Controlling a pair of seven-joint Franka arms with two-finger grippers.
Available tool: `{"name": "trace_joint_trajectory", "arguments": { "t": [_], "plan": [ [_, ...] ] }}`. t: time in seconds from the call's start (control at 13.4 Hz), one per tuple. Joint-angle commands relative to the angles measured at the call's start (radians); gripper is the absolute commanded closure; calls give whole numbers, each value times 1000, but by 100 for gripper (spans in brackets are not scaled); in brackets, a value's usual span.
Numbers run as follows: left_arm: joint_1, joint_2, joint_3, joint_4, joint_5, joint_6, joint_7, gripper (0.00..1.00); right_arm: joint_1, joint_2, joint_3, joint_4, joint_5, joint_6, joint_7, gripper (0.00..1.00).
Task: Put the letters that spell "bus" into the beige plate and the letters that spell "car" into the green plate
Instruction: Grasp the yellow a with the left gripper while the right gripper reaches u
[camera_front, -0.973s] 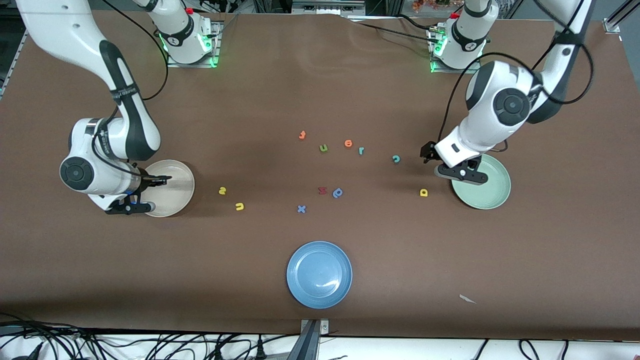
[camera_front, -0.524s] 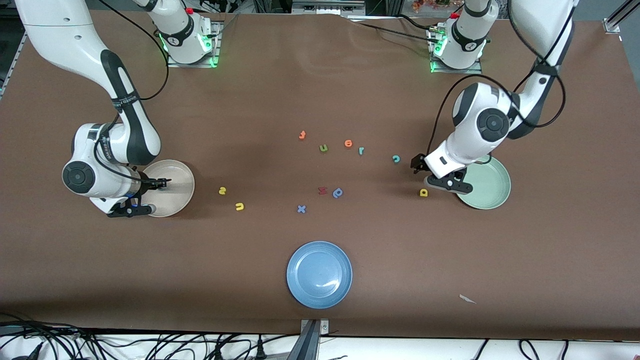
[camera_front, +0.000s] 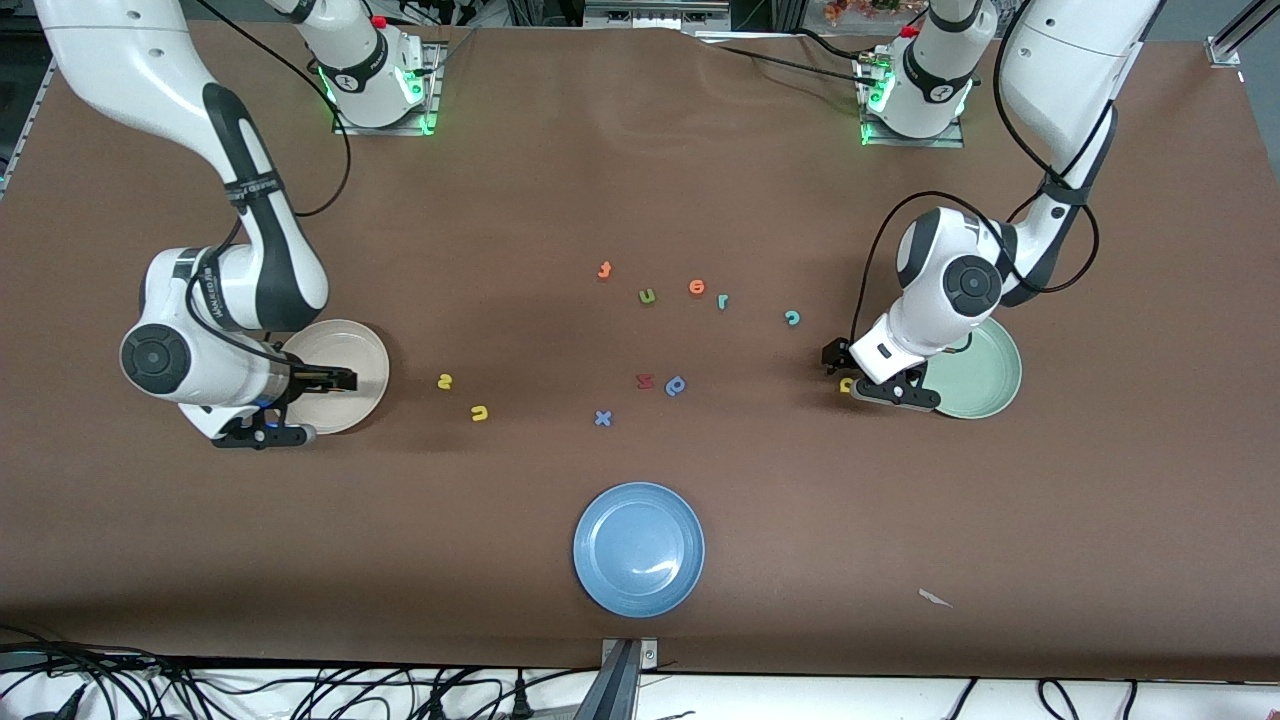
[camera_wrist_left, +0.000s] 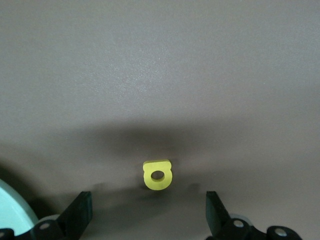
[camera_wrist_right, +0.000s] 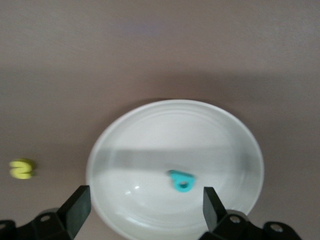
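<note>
The small teal foam letter "b" (camera_wrist_right: 181, 181) is seen lying loose in the round cream-beige plate (camera_front: 372, 352) at the middle left of the front view; it was still clamped a second ago, and the right gripper (camera_front: 338, 380) over that plate is now spread wide with nothing between its fingers, so the first letter of "bus" is judged delivered. Lower and to the right of the plate, the yellow foam "s" (camera_front: 445, 381) and yellow foam "u" (camera_front: 480, 413) are left on the brown table (camera_front: 640, 180), still to be fetched. Toward the right, the thin teal "r" (camera_front: 722, 301) and teal "c" (camera_front: 792, 318) lie untouched. At the middle right, the left gripper (camera_front: 862, 388) has been moved off the pale mint-green plate (camera_front: 990, 372) and is held wide apart around the yellow foam "a" (camera_wrist_left: 157, 175), not yet closed on it.
</note>
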Motion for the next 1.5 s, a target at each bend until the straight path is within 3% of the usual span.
{"name": "trace_joint_trajectory", "arguments": {
  "t": [0.0,0.22,0.37,0.52,0.75,0.82,0.9,1.2,1.42],
  "plan": [
    [-22,47,15,50,-16,-1,24,0,3,-4,77,41,10,-36,153,1],
    [-46,76,38,71,-16,0,24,0,22,7,155,38,10,36,318,1],
    [-46,81,41,71,-14,-1,24,5,70,34,156,33,8,107,382,1],
    [-46,82,41,71,-16,-1,24,43,96,57,156,26,8,182,415,1],
    [-46,85,41,71,-14,-1,24,85,116,126,156,32,-3,337,396,1],
    [-46,85,41,71,-14,-1,22,95,134,145,156,32,-6,367,396,1],
    [-46,85,41,71,-14,-1,22,100,150,157,156,29,-9,380,396,1],
    [-42,40,42,67,-10,-29,21,100,158,166,154,23,-27,383,377,2],
    [-11,-94,42,71,-1,-238,21,100,151,189,154,6,-70,438,320,4]
  ]
}}
